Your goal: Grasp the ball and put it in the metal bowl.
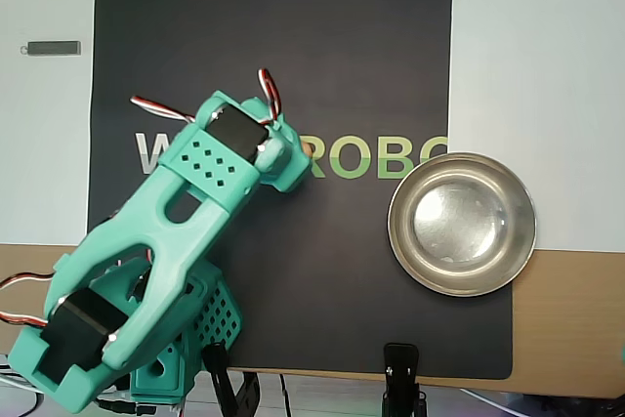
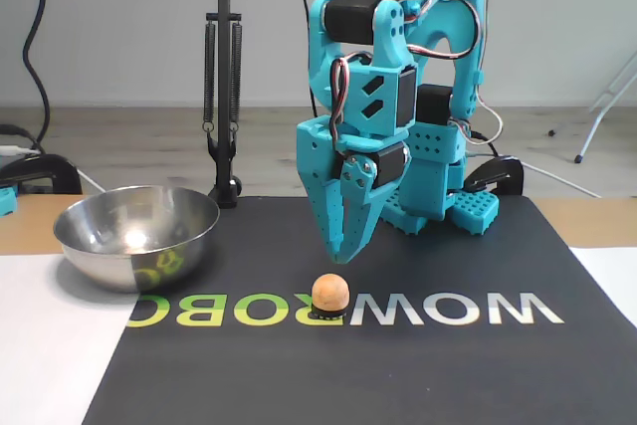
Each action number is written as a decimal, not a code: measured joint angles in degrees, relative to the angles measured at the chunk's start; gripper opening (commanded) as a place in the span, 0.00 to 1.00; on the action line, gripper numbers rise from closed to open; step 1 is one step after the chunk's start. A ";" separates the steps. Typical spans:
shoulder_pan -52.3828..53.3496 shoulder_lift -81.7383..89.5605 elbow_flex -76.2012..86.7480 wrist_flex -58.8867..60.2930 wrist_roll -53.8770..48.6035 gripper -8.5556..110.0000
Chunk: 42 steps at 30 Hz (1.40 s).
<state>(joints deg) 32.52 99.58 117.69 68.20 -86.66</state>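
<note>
The ball (image 2: 330,294) sits on the black mat (image 1: 293,26), on its printed lettering near the mat's middle, with the gripper (image 2: 339,258) hanging just above it and not touching. The teal arm (image 1: 166,241) reaches in from the mat's lower left corner in the overhead view. The metal bowl (image 1: 462,225) rests across the mat's right edge in that view and holds nothing but reflections. The jaws are drawn nearly together, gripping nothing. In the overhead view only a sliver of the ball (image 1: 308,146) shows beside the gripper.
</note>
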 measured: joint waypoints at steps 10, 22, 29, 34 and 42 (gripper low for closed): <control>-0.53 0.00 0.00 0.00 0.00 0.07; -1.32 -0.09 -0.70 -0.09 0.09 0.07; -0.97 -1.76 -1.41 0.00 0.09 0.07; -0.62 -2.81 -1.41 0.00 0.09 0.07; -0.18 -2.99 -3.25 0.00 0.09 0.07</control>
<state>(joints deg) 32.34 96.59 114.43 68.20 -86.57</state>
